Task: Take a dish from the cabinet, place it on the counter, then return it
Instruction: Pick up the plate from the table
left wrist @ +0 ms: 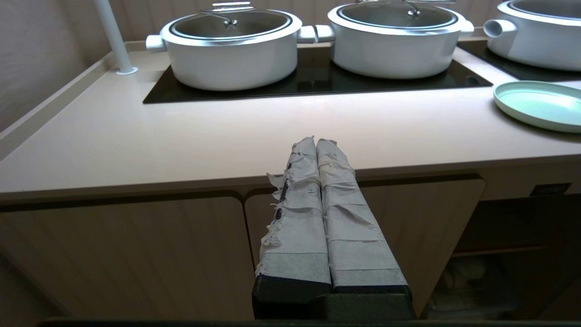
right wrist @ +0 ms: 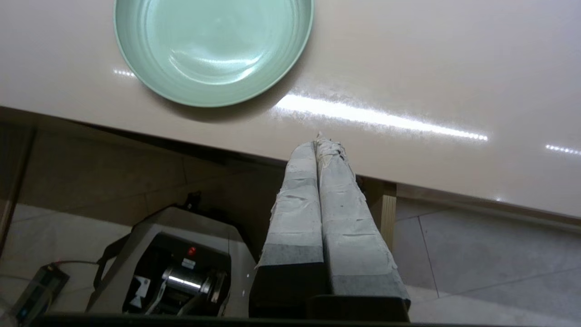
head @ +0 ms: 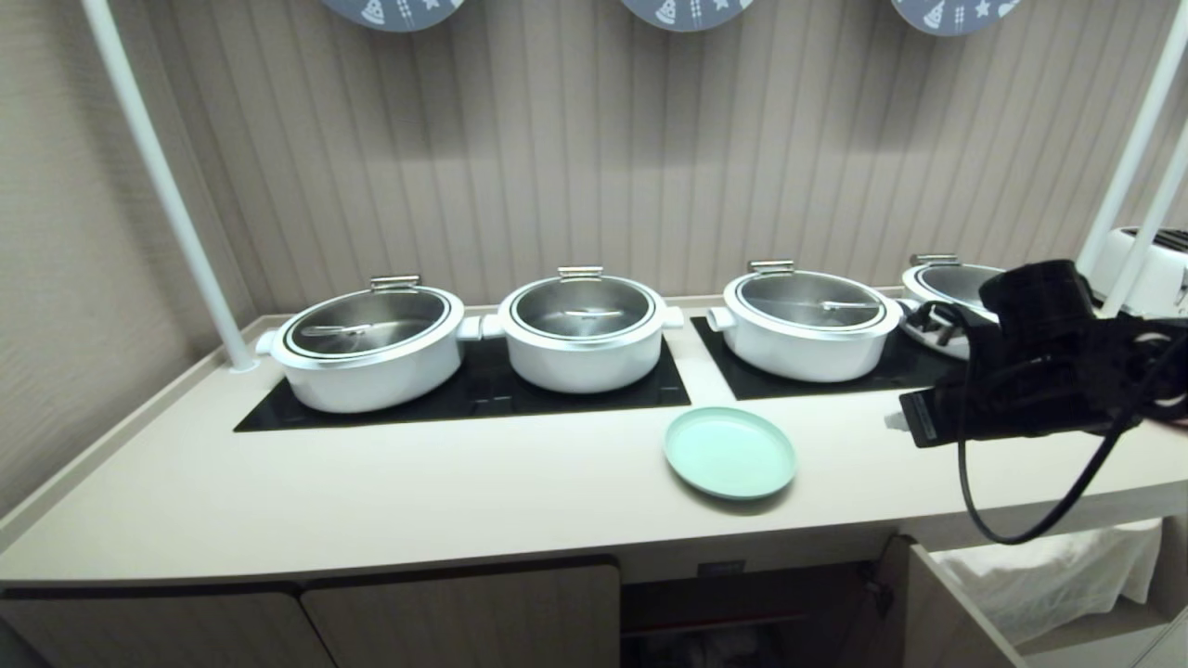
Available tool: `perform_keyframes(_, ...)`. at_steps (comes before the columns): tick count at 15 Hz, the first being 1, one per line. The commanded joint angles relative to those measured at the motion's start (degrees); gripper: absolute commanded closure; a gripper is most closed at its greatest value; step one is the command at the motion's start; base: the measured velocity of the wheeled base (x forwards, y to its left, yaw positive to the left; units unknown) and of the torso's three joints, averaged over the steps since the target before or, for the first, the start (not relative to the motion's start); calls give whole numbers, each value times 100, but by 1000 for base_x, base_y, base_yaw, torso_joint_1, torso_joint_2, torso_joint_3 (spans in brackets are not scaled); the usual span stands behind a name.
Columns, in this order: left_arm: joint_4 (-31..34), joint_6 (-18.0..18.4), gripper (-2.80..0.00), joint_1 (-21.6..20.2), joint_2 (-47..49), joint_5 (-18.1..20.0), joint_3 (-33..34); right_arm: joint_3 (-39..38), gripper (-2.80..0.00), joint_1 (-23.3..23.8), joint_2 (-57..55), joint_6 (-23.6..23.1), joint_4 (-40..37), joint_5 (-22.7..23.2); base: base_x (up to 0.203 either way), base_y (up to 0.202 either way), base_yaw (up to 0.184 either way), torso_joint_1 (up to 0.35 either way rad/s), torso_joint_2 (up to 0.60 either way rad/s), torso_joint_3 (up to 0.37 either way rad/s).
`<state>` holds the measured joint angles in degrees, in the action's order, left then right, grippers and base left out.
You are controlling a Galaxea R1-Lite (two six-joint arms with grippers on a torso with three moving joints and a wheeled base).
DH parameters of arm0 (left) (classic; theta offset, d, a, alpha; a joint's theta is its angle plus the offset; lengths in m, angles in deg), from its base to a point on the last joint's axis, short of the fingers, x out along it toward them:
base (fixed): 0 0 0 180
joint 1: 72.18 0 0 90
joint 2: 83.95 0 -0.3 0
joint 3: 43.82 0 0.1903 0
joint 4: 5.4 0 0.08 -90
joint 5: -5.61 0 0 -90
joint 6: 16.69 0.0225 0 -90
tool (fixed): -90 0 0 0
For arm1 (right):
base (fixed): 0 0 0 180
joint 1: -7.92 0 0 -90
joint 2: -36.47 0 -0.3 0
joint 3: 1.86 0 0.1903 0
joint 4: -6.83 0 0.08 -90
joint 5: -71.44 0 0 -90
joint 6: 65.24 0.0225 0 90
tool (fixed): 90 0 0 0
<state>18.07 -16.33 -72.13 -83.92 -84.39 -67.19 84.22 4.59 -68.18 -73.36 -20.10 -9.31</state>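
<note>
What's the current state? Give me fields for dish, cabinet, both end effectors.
dish: mint-green dish lies flat on the counter, in front of the white pots, held by nothing
cabinet: door below the counter stands open
right end effector: shut, empty, over the counter's front edge, apart from the dish
left end effector: shut, empty, low before the closed doors

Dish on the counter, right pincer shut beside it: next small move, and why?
Probably open the right pincer and bring it toward the dish. The dish lies flat on the counter near its front edge, touched by nothing, the pincer is shut and empty, and the cabinet below stands open for the return.
</note>
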Motion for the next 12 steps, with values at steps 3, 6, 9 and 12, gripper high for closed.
perform_keyframes(3, -1, 0, 0, -5, -2, 0, 0, 844, 0, -80, -828, 73, -722, 6, 0, 0, 0, 0, 0, 0)
perform_keyframes(6, -1, 0, 0, 4, -2, 0, 0, 1587, 0, -273, -1352, 586, -1037, -13, 0, 0, 0, 0, 0, 0)
perform_keyframes(9, -1, 0, 0, -5, -2, 0, 0, 2310, 0, -360, -1886, 746, -1347, -85, 0, 0, 0, 0, 0, 0)
perform_keyframes(12, -1, 0, 0, 1, -2, 0, 0, 3161, 0, -363, -2344, 773, -1700, -115, 0, 0, 0, 0, 0, 0)
